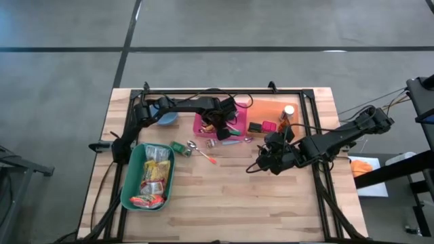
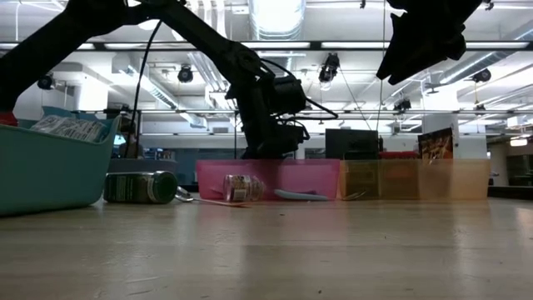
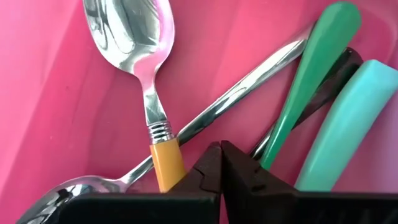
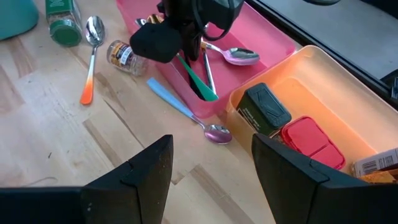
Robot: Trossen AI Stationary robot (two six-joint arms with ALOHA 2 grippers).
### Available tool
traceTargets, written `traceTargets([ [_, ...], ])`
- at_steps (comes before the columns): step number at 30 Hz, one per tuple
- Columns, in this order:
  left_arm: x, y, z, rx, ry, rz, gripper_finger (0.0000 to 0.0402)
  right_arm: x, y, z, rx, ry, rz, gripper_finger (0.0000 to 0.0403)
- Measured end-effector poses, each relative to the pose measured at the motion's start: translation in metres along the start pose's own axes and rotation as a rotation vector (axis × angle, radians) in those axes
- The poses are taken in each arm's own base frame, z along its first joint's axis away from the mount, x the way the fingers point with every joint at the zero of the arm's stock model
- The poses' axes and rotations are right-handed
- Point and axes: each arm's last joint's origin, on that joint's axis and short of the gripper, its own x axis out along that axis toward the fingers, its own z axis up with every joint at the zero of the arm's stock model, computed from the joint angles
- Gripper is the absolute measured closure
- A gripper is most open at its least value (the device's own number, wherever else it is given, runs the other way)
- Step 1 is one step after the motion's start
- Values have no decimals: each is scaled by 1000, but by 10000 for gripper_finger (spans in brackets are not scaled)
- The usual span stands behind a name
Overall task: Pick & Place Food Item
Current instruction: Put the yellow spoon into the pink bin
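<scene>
My left gripper (image 3: 221,163) is shut and points down into the pink tray (image 1: 198,123), just above its cutlery: an orange-handled spoon (image 3: 144,74), a steel handle (image 3: 249,84), and green (image 3: 311,74) and teal (image 3: 354,118) handles. My right gripper (image 4: 211,163) hangs open above the bare table at centre right, holding nothing. Food items show in the orange tray (image 4: 323,74) as a dark box (image 4: 264,109) and a red box (image 4: 308,140). Packets (image 1: 154,177) fill the teal bin (image 1: 132,183). My left gripper comes from above with its fingertips (image 3: 208,163) shut together right beside the orange spoon handle (image 3: 166,163) and the crossing steel handle. Nothing shows between the fingers. I cannot tell whether they touch the cutlery.
On the table by the pink tray lie a green-lidded jar (image 1: 180,148), a small jar (image 1: 209,143), an orange-handled spoon (image 1: 203,154) and a blue-handled spoon (image 4: 186,112). A blue bowl (image 1: 166,119) sits at the far left. The near half of the table is bare wood except at the left, where the teal bin stands.
</scene>
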Motion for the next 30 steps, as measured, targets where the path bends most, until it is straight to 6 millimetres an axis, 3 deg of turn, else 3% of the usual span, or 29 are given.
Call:
traceTargets([
  [9,-3,0,0,-16,1,3,401,0,0,0,-6,0,1,186],
  [20,-31,3,9,-9,-76,41,401,1,-1,-2,-20,4,-4,186],
  [26,-29,10,9,-30,-75,24,400,2,-1,-2,-20,3,-3,186],
  [30,-28,9,8,-49,-68,8,375,2,0,-1,-23,-1,3,186],
])
